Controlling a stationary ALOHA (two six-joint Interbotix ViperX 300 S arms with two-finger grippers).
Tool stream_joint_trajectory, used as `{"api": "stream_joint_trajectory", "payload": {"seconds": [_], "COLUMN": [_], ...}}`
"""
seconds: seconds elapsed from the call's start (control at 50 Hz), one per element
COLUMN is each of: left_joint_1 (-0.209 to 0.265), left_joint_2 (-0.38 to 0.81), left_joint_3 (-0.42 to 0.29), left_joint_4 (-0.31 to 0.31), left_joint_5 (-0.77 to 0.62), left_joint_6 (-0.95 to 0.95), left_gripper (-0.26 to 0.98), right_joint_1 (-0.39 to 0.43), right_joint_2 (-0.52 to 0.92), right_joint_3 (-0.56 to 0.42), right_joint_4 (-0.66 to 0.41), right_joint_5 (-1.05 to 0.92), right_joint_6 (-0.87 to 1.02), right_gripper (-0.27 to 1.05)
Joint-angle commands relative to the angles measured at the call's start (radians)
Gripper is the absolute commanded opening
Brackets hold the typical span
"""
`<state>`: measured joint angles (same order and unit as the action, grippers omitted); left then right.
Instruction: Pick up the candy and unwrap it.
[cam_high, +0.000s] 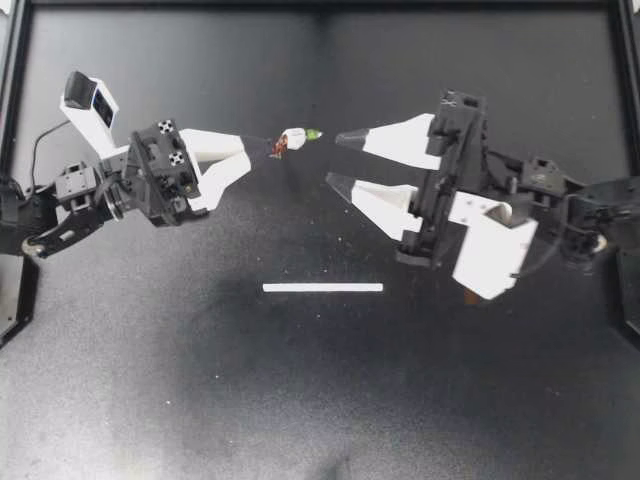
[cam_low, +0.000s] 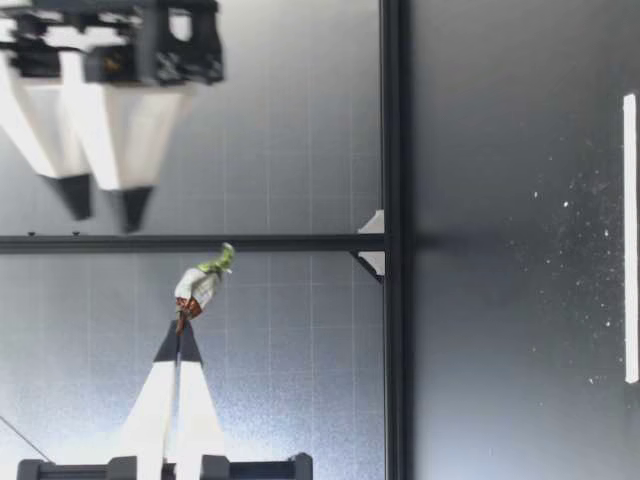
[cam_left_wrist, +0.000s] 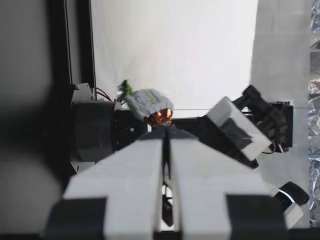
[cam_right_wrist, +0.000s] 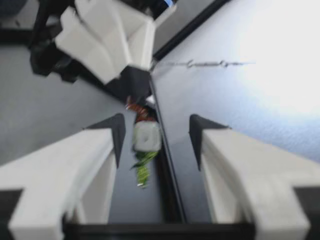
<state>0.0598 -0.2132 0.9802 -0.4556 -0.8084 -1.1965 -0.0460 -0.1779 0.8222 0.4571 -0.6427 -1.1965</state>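
Observation:
The candy (cam_high: 296, 137) is a small white wrapped sweet with a green twist at one end and a reddish twist at the other. It hangs in the air above the black table. My left gripper (cam_high: 266, 149) is shut on the reddish twist. My right gripper (cam_high: 340, 160) stands open just beyond the green end, not touching it. In the low view the candy (cam_low: 198, 287) juts from my left gripper (cam_low: 180, 345), with my right gripper (cam_low: 103, 208) apart from it. The left wrist view has the candy (cam_left_wrist: 147, 103) at the closed fingertips (cam_left_wrist: 159, 136). In the right wrist view the candy (cam_right_wrist: 146, 136) lies between the open fingers (cam_right_wrist: 111, 135).
A white strip (cam_high: 322, 287) lies flat on the table nearer the front, also seen in the low view as the white strip (cam_low: 629, 238). A black frame (cam_high: 10, 120) borders the table. Bare black tabletop (cam_high: 320, 400) spreads below both arms.

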Motion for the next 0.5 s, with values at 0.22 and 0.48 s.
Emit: {"api": "stream_joint_trajectory", "payload": {"seconds": [0.22,0.48], "left_joint_1": [0.002,0.002], "left_joint_2": [-0.009,-0.008], "left_joint_3": [-0.018,-0.025], "left_joint_4": [0.008,0.066], "left_joint_5": [-0.009,-0.009], "left_joint_6": [0.006,0.006], "left_gripper": [-0.16,-0.16], "right_joint_1": [0.008,-0.017], "right_joint_2": [0.057,0.083], "right_joint_3": [-0.071,-0.091], "right_joint_4": [0.005,0.005], "right_joint_5": [-0.012,-0.012], "right_joint_6": [-0.011,-0.011], "right_gripper": [0.56,0.56]}}
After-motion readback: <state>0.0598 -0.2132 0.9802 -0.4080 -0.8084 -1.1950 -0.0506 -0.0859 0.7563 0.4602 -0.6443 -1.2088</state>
